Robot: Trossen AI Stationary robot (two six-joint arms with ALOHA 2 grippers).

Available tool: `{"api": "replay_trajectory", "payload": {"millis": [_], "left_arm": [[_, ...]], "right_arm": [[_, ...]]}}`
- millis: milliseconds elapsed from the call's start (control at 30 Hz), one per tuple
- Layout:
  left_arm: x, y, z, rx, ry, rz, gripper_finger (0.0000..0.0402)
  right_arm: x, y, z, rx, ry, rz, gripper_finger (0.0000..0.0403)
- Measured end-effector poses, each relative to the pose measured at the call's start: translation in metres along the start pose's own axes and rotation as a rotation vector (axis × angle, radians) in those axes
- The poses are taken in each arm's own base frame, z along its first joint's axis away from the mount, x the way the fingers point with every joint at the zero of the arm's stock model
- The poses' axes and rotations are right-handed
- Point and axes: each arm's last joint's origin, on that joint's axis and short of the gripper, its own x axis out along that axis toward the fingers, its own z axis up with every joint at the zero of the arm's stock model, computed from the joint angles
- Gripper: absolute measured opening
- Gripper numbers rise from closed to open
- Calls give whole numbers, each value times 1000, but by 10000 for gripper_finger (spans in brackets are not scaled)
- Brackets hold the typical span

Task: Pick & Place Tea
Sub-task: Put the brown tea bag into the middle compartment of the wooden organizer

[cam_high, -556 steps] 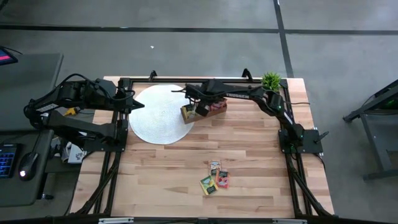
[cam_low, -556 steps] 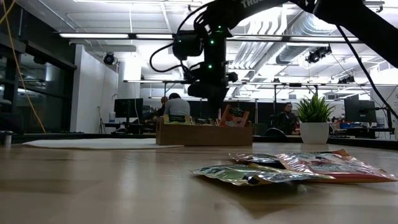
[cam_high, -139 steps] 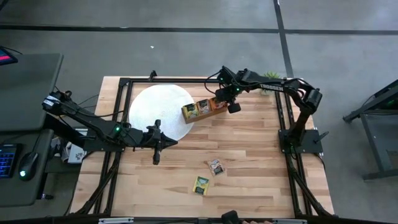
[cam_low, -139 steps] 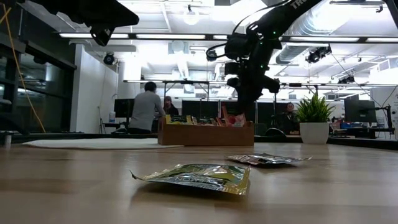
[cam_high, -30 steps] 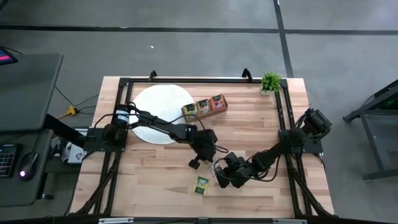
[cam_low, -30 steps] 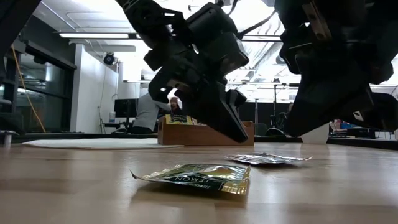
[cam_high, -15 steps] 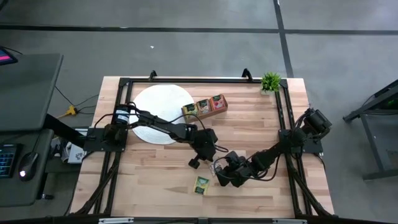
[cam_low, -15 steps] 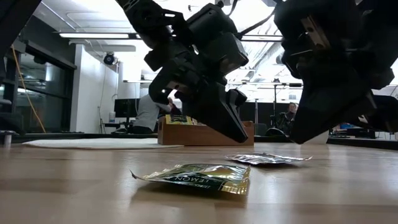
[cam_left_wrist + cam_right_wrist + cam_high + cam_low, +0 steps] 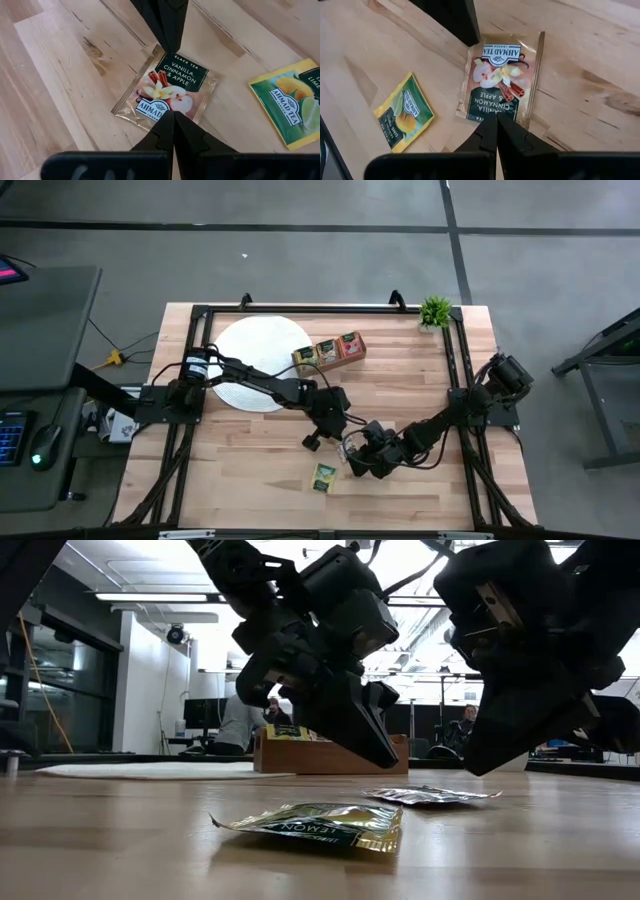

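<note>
A pinkish vanilla-cinnamon-apple tea packet (image 9: pixel 165 90) (image 9: pixel 501 75) lies flat on the wooden table (image 9: pixel 260 470). A green-and-yellow lemon tea packet (image 9: pixel 323 477) (image 9: pixel 320 825) lies flat nearer the front edge. My left gripper (image 9: pixel 173 115) and my right gripper (image 9: pixel 495 121) are both shut and point down at a slant toward the pinkish packet (image 9: pixel 430 796) from opposite sides. In the low view both tips, left (image 9: pixel 386 760) and right (image 9: pixel 478 768), hang just above the table. Neither holds anything.
A brown wooden tray (image 9: pixel 328 352) holding more packets stands at the far middle, beside a round white mat (image 9: pixel 250 365). A small potted plant (image 9: pixel 436 310) sits at the far right corner. People show in the room behind the table.
</note>
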Motion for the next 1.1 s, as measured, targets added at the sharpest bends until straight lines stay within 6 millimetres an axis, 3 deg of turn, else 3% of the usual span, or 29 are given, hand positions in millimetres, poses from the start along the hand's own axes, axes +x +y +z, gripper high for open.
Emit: {"api": "replay_trajectory", "payload": {"millis": [467,767,1100], "left_arm": [[18,3,-16,-23,6,-57,0],[26,2,-23,-83,16,-104,0],[30,-7,-21,-129,11,-161,0]], "right_arm": [[9,-1,-4,22,36,0,0],[9,-11,-2,25,85,-96,0],[14,-19,19,14,71,-186,0]]}}
